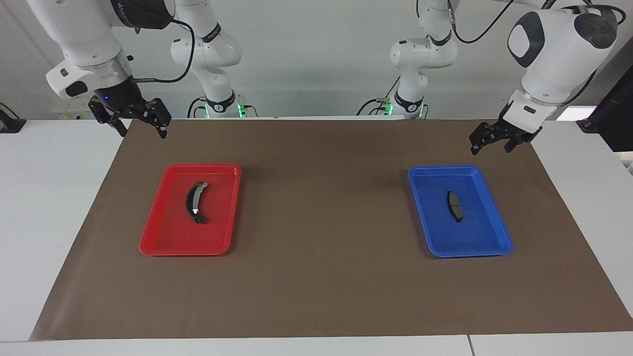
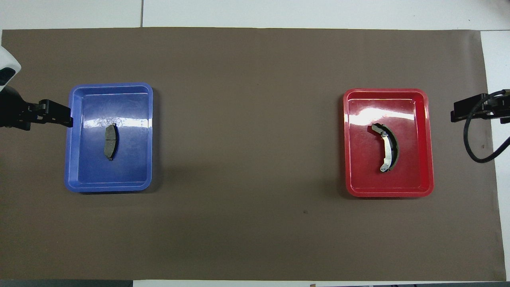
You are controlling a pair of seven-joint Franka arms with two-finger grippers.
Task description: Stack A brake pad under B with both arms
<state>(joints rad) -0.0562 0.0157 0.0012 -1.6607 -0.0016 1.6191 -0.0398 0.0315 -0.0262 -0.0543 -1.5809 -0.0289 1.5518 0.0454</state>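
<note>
The short pad (image 1: 455, 206) is lying in the blue tray, beyond the left gripper's (image 1: 491, 143) spread jaws; the right gripper (image 1: 141, 124) is waiting open; descend squarely, pinching its long edges.

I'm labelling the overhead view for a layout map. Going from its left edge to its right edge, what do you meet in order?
Left arm's black tool → blue plastic tray → short dark grey brake pad inside it → bare brown mat → red plastic tray → long black crescent brake pad with grey strip inside it → right arm's black tool.
</note>
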